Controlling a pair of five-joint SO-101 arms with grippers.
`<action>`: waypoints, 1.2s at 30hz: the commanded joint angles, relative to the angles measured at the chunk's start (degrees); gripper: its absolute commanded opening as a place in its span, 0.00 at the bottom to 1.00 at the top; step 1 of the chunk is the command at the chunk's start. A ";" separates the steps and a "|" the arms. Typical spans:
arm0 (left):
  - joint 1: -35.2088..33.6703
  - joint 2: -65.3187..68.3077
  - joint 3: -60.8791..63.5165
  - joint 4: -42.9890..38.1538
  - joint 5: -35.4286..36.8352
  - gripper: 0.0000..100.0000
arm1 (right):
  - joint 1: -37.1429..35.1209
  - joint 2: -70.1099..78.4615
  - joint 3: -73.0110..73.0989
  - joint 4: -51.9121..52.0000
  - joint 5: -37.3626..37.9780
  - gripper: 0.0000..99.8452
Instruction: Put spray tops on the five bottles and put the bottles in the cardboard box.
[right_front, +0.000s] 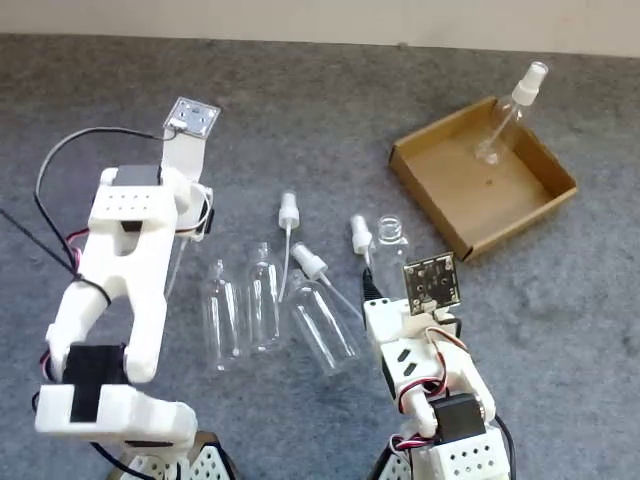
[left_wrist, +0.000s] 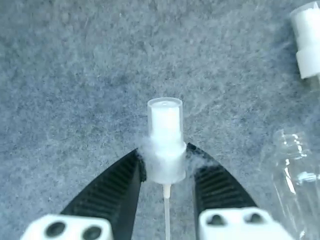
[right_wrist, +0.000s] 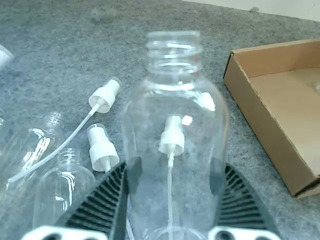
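Left gripper (left_wrist: 165, 156) holds a spray top (left_wrist: 165, 125), right gripper (right_wrist: 175, 172) a bottle (right_wrist: 175, 100); the box (right_front: 425, 180) sits at two o'clock on grey carpet (right_front: 300, 110)

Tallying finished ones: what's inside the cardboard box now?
One clear bottle with a spray top on, in the cardboard box. Its near wall may hide a strip of floor.

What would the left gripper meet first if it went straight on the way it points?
Past the spray top it holds, the left gripper faces bare carpet, so probably that; depth is unclear.
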 joint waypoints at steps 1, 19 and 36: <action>1.19 -6.64 2.77 -4.48 0.62 0.02 | 0.48 -1.01 6.81 -0.48 -0.26 0.14; 3.56 -12.97 4.79 -5.19 0.62 0.02 | 0.40 -1.01 6.81 -0.48 -0.26 0.14; 4.26 -33.63 20.35 -14.77 0.70 0.02 | 0.40 -1.01 6.81 -0.48 -0.26 0.14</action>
